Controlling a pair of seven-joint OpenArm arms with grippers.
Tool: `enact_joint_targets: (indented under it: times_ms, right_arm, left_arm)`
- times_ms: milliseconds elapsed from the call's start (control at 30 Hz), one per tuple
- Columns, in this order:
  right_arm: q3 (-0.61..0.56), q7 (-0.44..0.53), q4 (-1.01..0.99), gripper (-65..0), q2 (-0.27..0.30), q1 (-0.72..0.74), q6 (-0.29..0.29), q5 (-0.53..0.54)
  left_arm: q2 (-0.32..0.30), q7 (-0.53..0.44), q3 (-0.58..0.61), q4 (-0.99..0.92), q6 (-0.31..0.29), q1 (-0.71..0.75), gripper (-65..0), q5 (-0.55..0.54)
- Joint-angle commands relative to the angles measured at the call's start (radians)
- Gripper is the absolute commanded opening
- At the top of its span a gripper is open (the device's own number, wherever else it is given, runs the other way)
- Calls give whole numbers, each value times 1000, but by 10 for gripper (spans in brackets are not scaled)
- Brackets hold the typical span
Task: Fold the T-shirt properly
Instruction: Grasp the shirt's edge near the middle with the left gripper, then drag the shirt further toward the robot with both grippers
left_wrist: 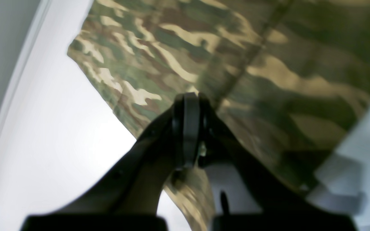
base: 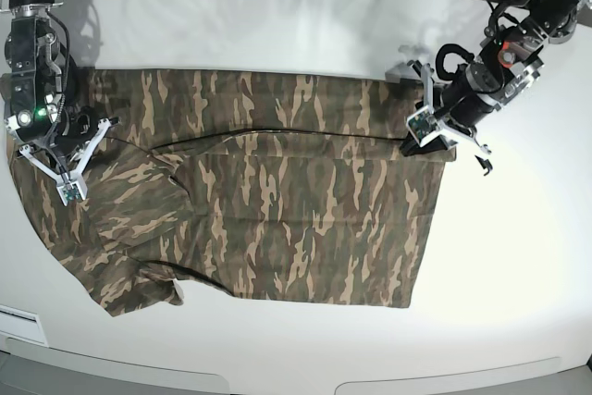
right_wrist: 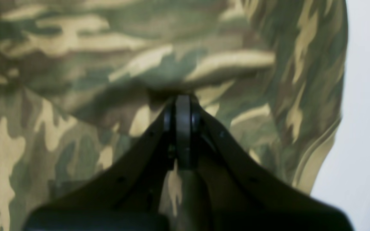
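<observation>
One white table (base: 499,284) under everything. One camo shirt (base: 314,201) on it, spread sideways, far strip folded over, sleeve end bunched; probably mid-fold. Two arms, one claw each, at opposite ends of the shirt, likely so both can pull the fold edge evenly. Left claw (base: 416,143): closed, looks to be pinching cloth at the fold edge. Right claw (base: 79,190): closed over the bunched end, likely gripping cloth.

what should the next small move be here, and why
Probably lift both grippers slightly together, checking that the fabric follows. The left gripper and right gripper are both shut with their tips at the camouflage T-shirt, near opposite ends of a long crease; whether each has really pinched cloth is hard to tell.
</observation>
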Motion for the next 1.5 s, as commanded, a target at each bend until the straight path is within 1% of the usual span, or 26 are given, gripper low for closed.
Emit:
enact_joint_targets:
  times_ms: [0,67,133,200,300,333,400,500,567,633,733,900,1033,1133,1200,1267,1333,1467]
  right_arm:
    - [32,14,24,-650,21,-3,9,16]
    - [79,15,37,-650,20,-39,23,61]
    - [130,16,50,-650,20,-71,42,113]
    - [178,18,50,-650,20,-94,68,151]
    - [229,22,50,-650,20,-116,105,151]
    - [235,21,50,-650,20,-117,119,150]
    - [238,21,48,-650,20,-116,134,150]
    - [237,26,48,-650,17,-116,136,150]
    - [237,33,43,-650,14,-116,135,150]
    - [237,64,26,-650,14,-114,138,150]
    - [237,102,-28,-650,13,-114,152,150]
    - [236,105,-175,-650,13,-111,193,143]
    - [236,48,-237,-650,13,-115,219,143]
    - [237,16,-223,-650,15,-135,228,151]
    - [237,12,-195,-650,15,-164,225,150]
    - [237,8,-157,-650,15,-201,223,150]
    - [237,9,-109,-650,15,-243,222,150]
    - [237,11,-43,-650,15,-315,222,137]
  left_arm:
    - [-2,-6,-9,13,-9,-35,-650,-34]
    - [16,30,-9,13,-62,-64,-650,-102]
    - [27,56,-9,13,-105,-82,-650,-138]
    - [37,86,-9,13,-114,-98,-650,-166]
    - [50,127,-9,4,-117,-123,-650,-200]
    - [53,133,-9,-6,-118,-133,-650,-212]
    - [66,164,-9,-39,-144,-159,-650,-241]
    - [99,236,-9,-120,-175,-203,-650,-320]
    - [122,280,-9,-182,-220,-227,-650,-367]
    - [146,335,-9,-224,-264,-246,-650,-410]
    - [169,380,-9,-246,-299,-248,-650,-430]
    - [181,394,-9,-256,-320,-235,-650,-430]
    - [181,434,-9,-256,-349,-235,-650,-430]
    - [177,472,-9,-256,-372,-235,-650,-443]
    - [173,503,-9,-254,-375,-235,-650,-463]
    - [173,546,-9,-253,-392,-235,-650,-489]
    - [173,583,-9,-253,-398,-235,-650,-534]
    - [173,620,-9,-251,-409,-230,-650,-577]
